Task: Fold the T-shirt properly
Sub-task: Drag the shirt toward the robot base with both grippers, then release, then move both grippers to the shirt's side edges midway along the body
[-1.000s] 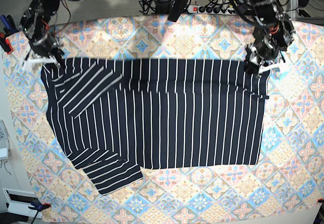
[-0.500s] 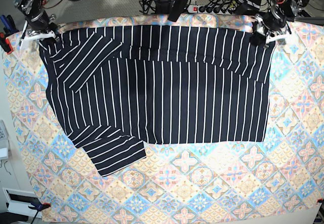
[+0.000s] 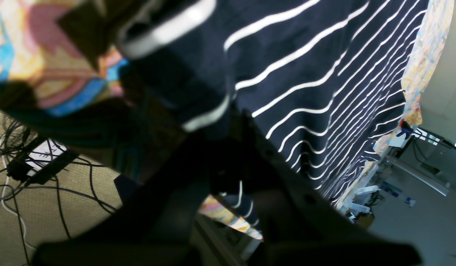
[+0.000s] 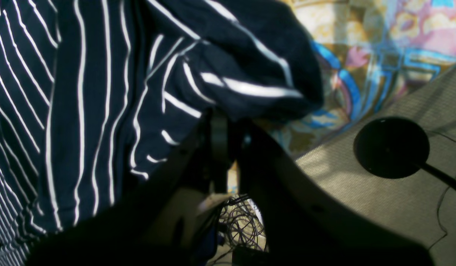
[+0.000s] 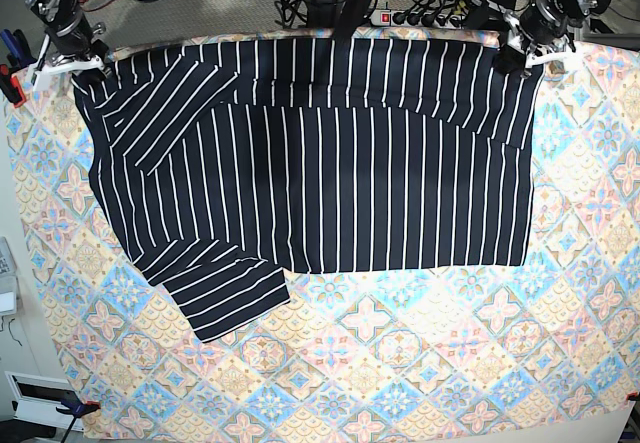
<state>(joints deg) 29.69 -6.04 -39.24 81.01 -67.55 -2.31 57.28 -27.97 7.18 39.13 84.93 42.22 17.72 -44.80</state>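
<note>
The T-shirt [image 5: 330, 163], dark navy with thin white stripes, lies spread on the patterned tablecloth [image 5: 400, 363], its far edge drawn up near the table's back edge. One sleeve [image 5: 165, 113] is folded onto the body at the upper left, and the other [image 5: 225, 298] sticks out at the lower left. My left gripper [image 5: 525, 51] is shut on the far right corner; the left wrist view shows the cloth [image 3: 324, 55] pinched at the tips of the gripper [image 3: 228, 129]. My right gripper [image 5: 70, 63] holds the far left corner, with the cloth [image 4: 83, 92] bunched at the tips of this gripper [image 4: 224, 118], jaws nearly together.
Just behind the table's far edge lie a power strip [image 5: 420, 18] and tangled cables. A round black stand base [image 4: 390, 147] rests on the grey floor beyond the left corner. Bare tablecloth stretches across the front half of the table.
Both grippers have drawn the shirt's far edge back toward the rear of the table, and the whole shirt has slid away with them and stretched flatter.
</note>
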